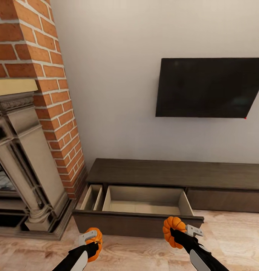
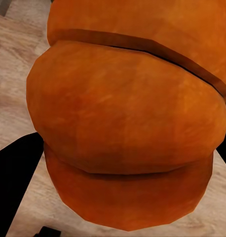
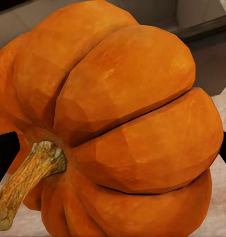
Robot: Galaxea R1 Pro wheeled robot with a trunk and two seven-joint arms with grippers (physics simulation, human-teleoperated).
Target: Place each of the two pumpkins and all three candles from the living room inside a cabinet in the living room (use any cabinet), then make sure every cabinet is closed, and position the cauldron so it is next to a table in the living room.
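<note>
Each of my grippers holds an orange ribbed pumpkin. My left gripper (image 1: 92, 244) is shut on one pumpkin (image 1: 95, 242) low over the wood floor, in front of the cabinet's left end; close up, the fingers show at both sides of that pumpkin (image 2: 128, 128). My right gripper (image 1: 174, 234) is shut on the other pumpkin (image 1: 173, 230), held just before the front panel of the open drawer (image 1: 144, 205). Its stem shows on the pumpkin (image 3: 118, 123) in the right wrist view. The cabinet (image 1: 174, 175) is a long, low dark-brown unit against the wall; its wide drawer stands pulled out with a bare beige interior.
A brick chimney (image 1: 42, 86) with a stone fireplace surround (image 1: 23, 165) stands at the left, close to the drawer's left end. A dark television (image 1: 210, 87) hangs on the wall above the cabinet. Light wood floor (image 1: 235, 233) lies to the right.
</note>
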